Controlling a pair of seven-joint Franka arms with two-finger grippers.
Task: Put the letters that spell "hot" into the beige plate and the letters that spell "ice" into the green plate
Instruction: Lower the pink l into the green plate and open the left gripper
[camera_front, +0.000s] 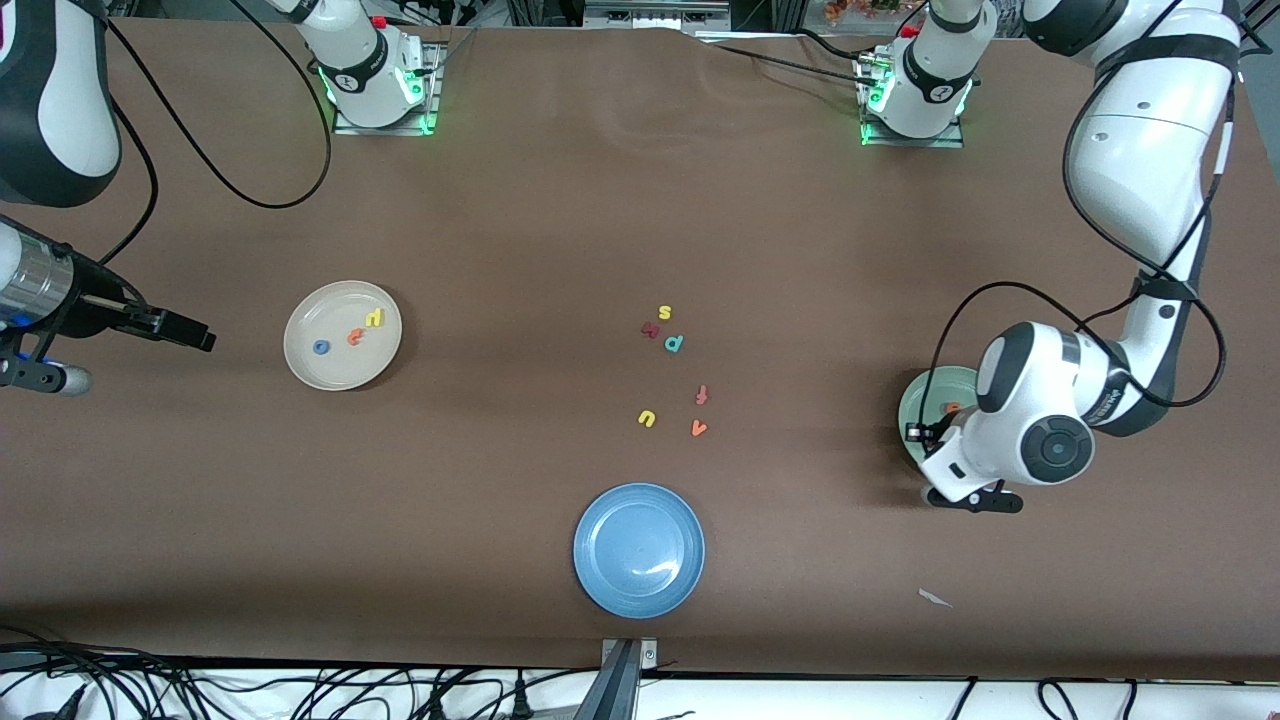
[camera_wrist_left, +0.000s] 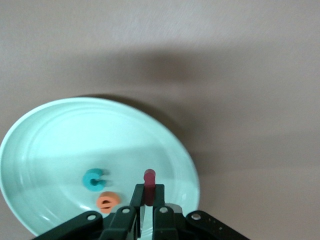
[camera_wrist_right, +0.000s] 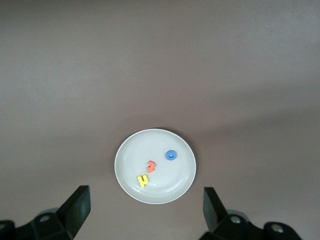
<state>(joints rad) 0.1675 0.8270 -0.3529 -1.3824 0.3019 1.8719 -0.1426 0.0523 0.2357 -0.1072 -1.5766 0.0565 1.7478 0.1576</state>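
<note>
Fingers (camera_wrist_left: 150, 196) of your left gripper (camera_wrist_left: 148, 200) clench the dark red i (camera_wrist_left: 149, 181) over the green plate (camera_wrist_left: 45, 130); only the left wrist view shows this, with teal c (camera_wrist_left: 93, 179) and orange e (camera_wrist_left: 107, 201) lying below. Your right gripper (camera_wrist_right: 145, 205) hangs released above the beige plate (camera_wrist_right: 131, 150) holding h (camera_wrist_right: 143, 180), o (camera_wrist_right: 171, 155), t (camera_wrist_right: 151, 165).

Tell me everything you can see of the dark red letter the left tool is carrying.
The dark red letter is a small straight bar, matte and foam-like. It stands upright, its lower part pinched between the shut fingers of the left tool, its top poking out. It hangs over the green plate, where a teal letter and an orange letter lie.
</note>
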